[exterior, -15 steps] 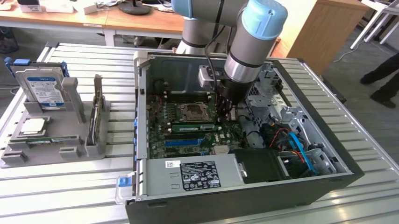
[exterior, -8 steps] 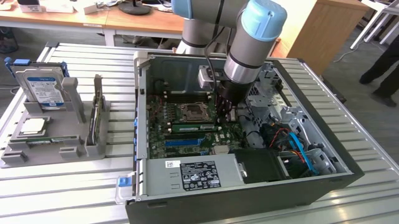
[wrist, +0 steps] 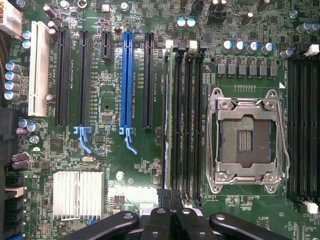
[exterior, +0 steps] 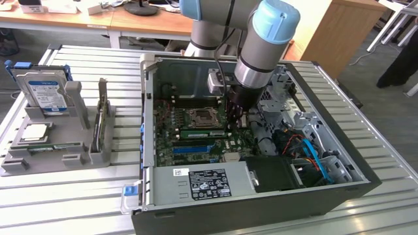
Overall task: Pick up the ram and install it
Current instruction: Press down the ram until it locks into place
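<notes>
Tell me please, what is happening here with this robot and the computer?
A robot arm reaches into an open computer case, its hand shut and hovering over the motherboard at the memory slots beside the empty processor socket. A ram stick already sits in a slot. A hard drive waits in the grey holder outside.

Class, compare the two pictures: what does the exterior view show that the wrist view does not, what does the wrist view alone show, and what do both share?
Exterior view alone: the robot arm reaching down into the open computer case, the grey holder on the slatted table with a hard drive and a processor chip, and the labelled power supply.

Wrist view alone: the white expansion slot and the gripper, shut, above the motherboard.

Both: the green motherboard, its empty processor socket and the memory slots beside it.
</notes>
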`<state>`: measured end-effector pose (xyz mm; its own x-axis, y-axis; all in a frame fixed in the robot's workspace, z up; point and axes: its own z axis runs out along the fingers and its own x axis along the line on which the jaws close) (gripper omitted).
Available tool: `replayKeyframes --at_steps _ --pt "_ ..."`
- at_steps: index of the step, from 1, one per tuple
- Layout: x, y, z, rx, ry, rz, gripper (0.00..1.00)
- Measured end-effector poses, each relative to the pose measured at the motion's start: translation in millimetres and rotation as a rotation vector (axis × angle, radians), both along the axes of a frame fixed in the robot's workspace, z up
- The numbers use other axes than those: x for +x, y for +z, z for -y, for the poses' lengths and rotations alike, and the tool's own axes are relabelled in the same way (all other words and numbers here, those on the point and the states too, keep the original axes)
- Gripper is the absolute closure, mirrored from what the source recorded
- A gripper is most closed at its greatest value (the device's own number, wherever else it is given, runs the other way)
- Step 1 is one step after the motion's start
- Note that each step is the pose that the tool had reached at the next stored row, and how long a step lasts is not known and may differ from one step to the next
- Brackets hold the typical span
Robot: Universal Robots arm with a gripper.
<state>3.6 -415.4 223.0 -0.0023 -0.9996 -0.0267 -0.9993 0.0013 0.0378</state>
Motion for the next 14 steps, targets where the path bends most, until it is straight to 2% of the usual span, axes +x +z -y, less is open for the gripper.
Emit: replayKeyframes --at_steps 14 --pt "0.0 -1.1 -0.1 0.0002 0.0 0.0 0.89"
